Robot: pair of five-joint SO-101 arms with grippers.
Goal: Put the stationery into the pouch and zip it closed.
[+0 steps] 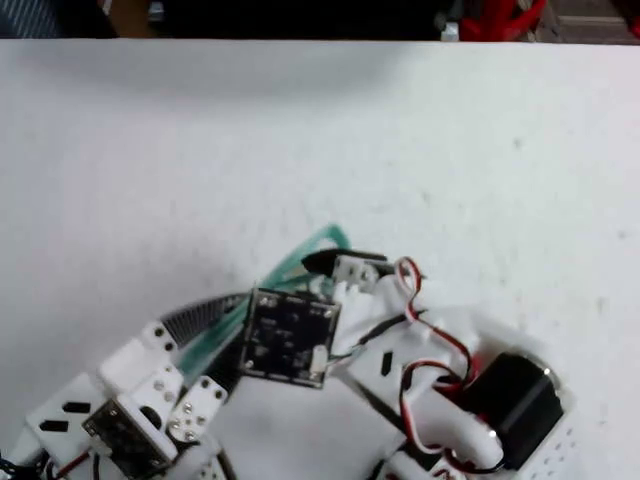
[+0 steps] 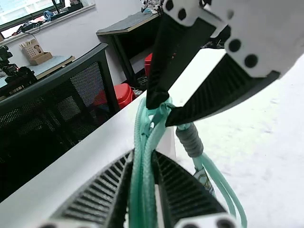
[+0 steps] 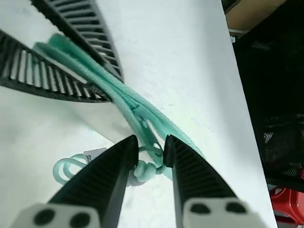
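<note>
The mint-green pouch (image 1: 322, 244) is held up on edge between my two grippers above the white table, mostly under the two arms. My left gripper (image 2: 142, 164) is shut on the pouch's (image 2: 141, 133) edge, its ribbed black fingers (image 1: 200, 318) pressing the fabric from both sides. My right gripper (image 3: 151, 143) is shut on the zipper pull (image 3: 153, 148) at the end of the pouch (image 3: 121, 95). In the left wrist view the right gripper (image 2: 164, 107) pinches the pull just beyond my left fingers. A green cord loop (image 3: 66, 167) and a grey knot (image 2: 190, 140) hang from the pouch.
The white table (image 1: 320, 130) stretches open behind the arms. Both arm bodies and a wrist camera board (image 1: 288, 335) crowd the near edge. A black mesh chair (image 2: 52, 109) and a red object (image 2: 116, 95) stand beyond the table edge.
</note>
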